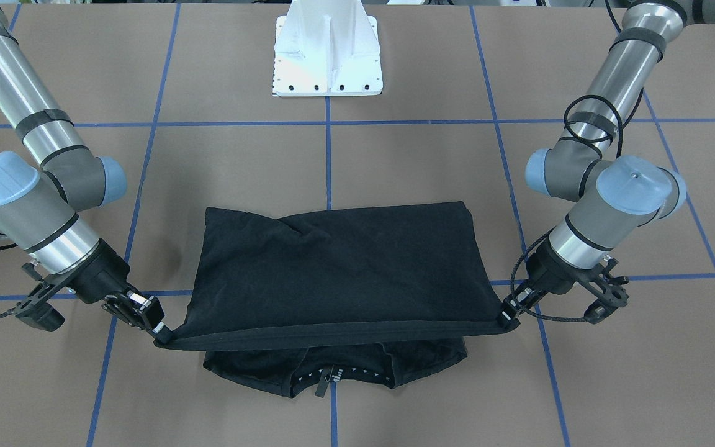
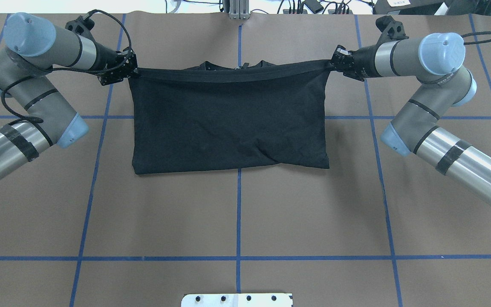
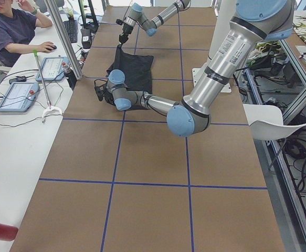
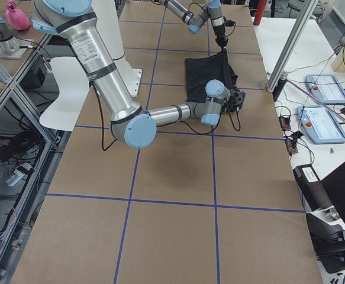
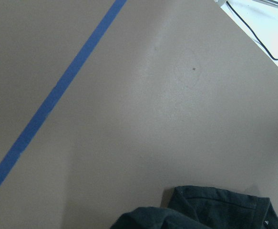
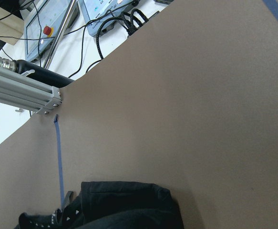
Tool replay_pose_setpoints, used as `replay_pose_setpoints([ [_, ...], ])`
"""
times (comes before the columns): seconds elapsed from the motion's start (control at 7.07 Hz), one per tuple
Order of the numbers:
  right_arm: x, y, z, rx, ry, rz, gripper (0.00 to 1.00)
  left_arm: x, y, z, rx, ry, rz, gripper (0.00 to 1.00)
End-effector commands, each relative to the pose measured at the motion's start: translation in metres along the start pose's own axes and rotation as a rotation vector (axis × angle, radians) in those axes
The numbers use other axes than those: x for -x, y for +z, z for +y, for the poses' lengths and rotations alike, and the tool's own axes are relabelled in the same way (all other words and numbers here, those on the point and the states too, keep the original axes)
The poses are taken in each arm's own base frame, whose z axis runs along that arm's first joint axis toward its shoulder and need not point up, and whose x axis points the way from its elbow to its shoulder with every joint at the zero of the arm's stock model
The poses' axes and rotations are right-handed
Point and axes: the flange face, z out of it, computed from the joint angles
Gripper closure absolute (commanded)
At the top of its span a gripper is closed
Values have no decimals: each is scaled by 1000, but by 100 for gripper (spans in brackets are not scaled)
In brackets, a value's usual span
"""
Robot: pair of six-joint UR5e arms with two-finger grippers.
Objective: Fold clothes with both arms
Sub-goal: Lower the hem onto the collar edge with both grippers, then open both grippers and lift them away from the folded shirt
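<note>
Two grippers are clenched on the black T-shirt [image 1: 339, 267], one at each end of a hemmed edge. The corner on the front-facing view's right is pinched by the left gripper [image 1: 510, 315], and the corner on that view's left by the right gripper [image 1: 160, 334]. The hemmed edge is pulled taut between them in a nearly straight line and held off the table [image 1: 432, 167]. The cloth behind it slopes down to a fold that rests on the brown surface on the robot's side, with a few creases near that fold. A lower layer of the shirt lies flat underneath. Its collar end [image 1: 332, 372], with a small tag and a row of white marks, shows past the held edge on the operators' side. The shirt is placed mid-table, across a blue tape line [image 1: 328, 161], well apart from the white pedestal base [image 1: 328, 56]. No logo is seen. In both wrist views a dark bit of shirt at the bottom edge and bare table are shown. A seated person [image 3: 11, 29] is visible at a side desk in the exterior left view.
</note>
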Motion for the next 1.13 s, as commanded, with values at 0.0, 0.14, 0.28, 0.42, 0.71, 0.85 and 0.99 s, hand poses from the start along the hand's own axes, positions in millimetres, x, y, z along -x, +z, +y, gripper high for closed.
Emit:
replay_pose_setpoints([
  [0.0,12,3,6,11,-6,-14,93,-6,-1,2,2,4,8,37],
  [0.14,12,5,5,11,2,-10,1,-6,-1,3,3,8,9,1],
  [0.28,15,5,5,11,0,-11,0,-10,-3,5,4,13,15,0],
  [0.42,24,9,5,10,4,6,0,-10,-4,4,3,16,17,0],
  [0.71,33,10,3,18,11,15,0,-19,-17,3,-5,27,42,0],
  [0.85,38,8,7,52,7,6,0,-27,-25,3,-11,33,60,0],
  [0.99,45,7,9,65,9,-3,0,-30,-29,3,-13,36,67,0],
])
